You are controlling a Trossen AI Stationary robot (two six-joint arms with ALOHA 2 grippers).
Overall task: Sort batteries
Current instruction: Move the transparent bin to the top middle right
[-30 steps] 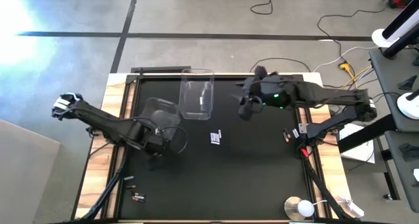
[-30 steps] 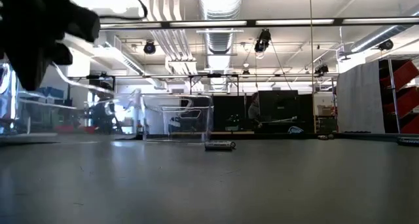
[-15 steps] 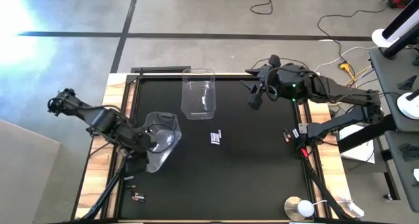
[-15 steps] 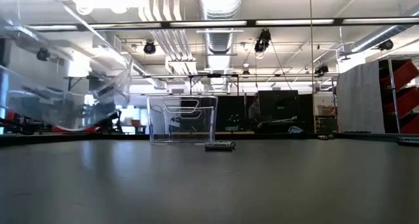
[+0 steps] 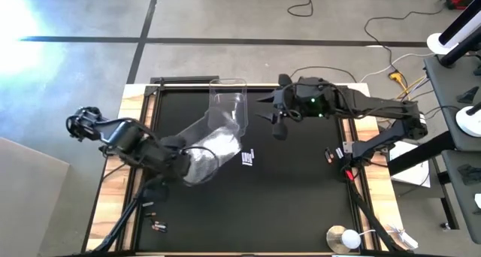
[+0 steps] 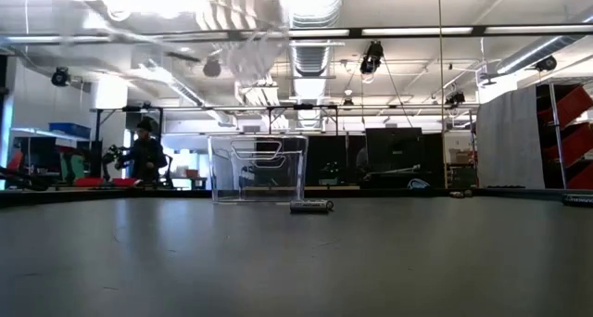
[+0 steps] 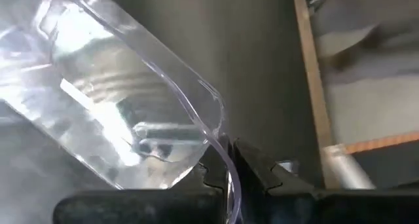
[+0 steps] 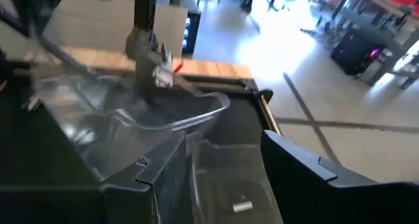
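Movement first: the left tool (image 7: pixel 226 160) is clamped on the rim of a clear rectangular plastic bin (image 5: pixel 214 148). Over the last second it has lifted that bin from the left side of the black tabletop (image 5: pixel 301 204) and swung it toward the middle. The bin now hangs tilted on its side, its far end just beside or overlapping a second clear plastic bin (image 5: pixel 225 83) that stands upright by the middle of the far edge. I cannot tell whether the two are touching.

My right tool (image 5: pixel 276 129) pulled back toward the far-right corner half a second ago. It has now returned and hovers beside the standing bin with its fingers apart and nothing in them.

None of the batteries has moved. The small silver-white cylindrical batteries (image 5: pixel 248 158) lie in a tight cluster near the tabletop's middle, just beside the tilted bin's mouth. The dark batteries with reddish-copper ends (image 5: pixel 155 226) lie by the near-left corner. A few more small cells sit near the right edge.

My read is that this is still set-up. I am positioning containers, possibly bringing this bin next to the silver cluster, and no cell has been sorted yet. The tilt worries me, since a thin-rim grip could let the bin slip.
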